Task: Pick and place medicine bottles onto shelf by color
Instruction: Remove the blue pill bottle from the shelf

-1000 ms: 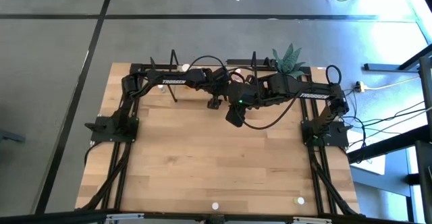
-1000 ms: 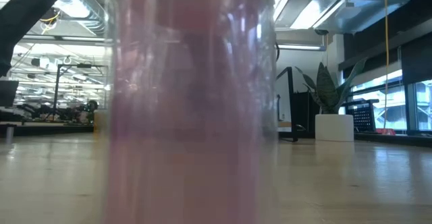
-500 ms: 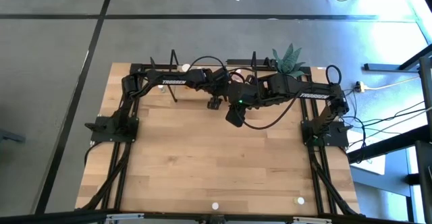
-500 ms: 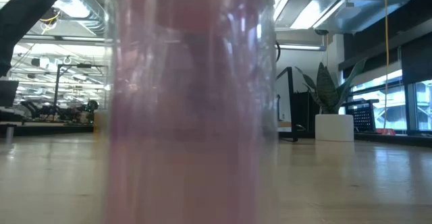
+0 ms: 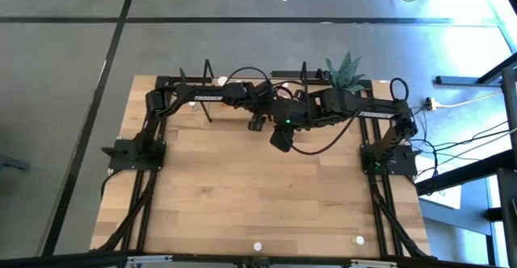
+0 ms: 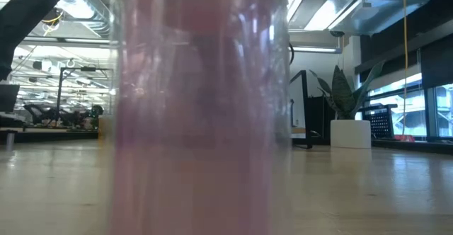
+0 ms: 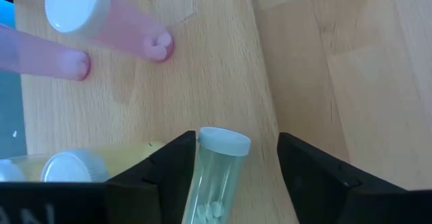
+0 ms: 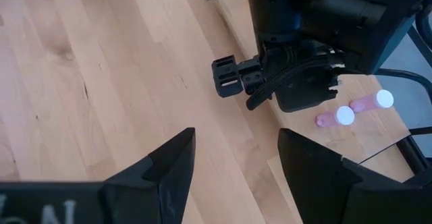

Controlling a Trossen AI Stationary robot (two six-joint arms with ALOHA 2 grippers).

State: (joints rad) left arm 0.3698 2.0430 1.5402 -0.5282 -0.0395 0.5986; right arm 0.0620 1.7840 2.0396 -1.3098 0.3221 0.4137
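L end effector point(image 7: 233, 177) over the shelf board point(image 7: 202, 82), fingers either side of a greenish bottle point(image 7: 214, 177), gap on one side, can't tell if gripped. 2 pink bottles point(image 7: 101, 18) standing on board just beyond. R end effector point(image 8: 233, 177) released, empty, above desk point(image 8: 81, 82) nr shelf. Pink bottle point(image 6: 202, 107) fills low view.
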